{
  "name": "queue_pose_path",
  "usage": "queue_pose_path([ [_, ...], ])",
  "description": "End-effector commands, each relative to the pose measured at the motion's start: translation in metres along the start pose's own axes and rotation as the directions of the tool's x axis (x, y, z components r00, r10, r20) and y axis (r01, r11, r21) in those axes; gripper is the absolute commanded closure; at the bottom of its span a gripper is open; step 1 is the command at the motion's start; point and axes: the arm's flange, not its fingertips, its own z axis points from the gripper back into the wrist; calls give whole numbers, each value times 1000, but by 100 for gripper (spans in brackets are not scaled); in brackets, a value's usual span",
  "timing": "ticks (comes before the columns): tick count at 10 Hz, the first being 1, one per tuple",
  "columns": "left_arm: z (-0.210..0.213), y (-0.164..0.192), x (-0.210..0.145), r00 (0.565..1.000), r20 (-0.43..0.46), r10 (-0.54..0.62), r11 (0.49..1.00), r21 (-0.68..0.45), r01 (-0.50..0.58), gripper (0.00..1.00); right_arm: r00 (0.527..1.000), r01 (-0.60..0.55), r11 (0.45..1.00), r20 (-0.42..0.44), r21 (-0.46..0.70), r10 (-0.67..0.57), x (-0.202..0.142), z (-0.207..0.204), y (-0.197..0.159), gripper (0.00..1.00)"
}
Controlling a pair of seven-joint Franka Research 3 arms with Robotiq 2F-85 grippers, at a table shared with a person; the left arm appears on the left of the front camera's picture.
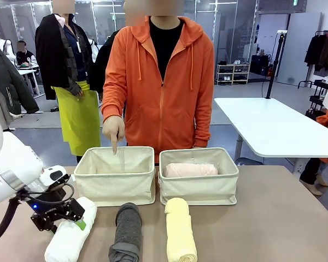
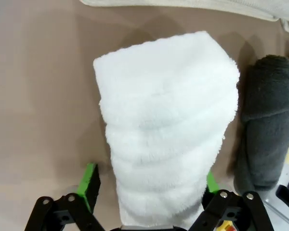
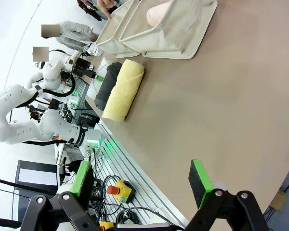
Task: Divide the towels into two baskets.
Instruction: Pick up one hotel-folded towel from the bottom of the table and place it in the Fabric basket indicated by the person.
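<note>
Bench (image 1: 279, 218) space is shared with a person (image 1: 164, 82) in an orange hoodie at the far side. Two cream baskets sit side by side: the basket on the robot's left (image 1: 115, 188) looks empty, while the basket on its right (image 1: 199, 191) holds the pink towel (image 1: 190, 170). In front of them on the bench lie the white towel (image 2: 164, 120), dark grey towel (image 1: 128, 229) and yellow towel (image 1: 180, 232). The left hand (image 2: 150, 184) straddles the white towel's middle with a gap at one pad, so it is not yet clamped. The right hand (image 3: 142, 178) hangs wide and empty over bare bench. The person's forefinger (image 1: 115, 146) points into the left-side basket. The step looks like grasping the white roll. Next comes a firm squeeze, a lift clear of the rim, and a drop into the indicated basket.
</note>
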Motion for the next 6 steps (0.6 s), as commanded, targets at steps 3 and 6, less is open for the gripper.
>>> queue_pose_path([
  [3, -24, 14, -121, 999, 31, -33, 999, -1, 33, 38, 1000, 13, 1000, -2, -10, -13, 0, 1, 3, 0],
  [6, -18, 7, -123, 999, 14, -49, 998, -31, 49, 64, 1000, 13, 1000, -2, -10, -13, 0, 1, 3, 0],
])
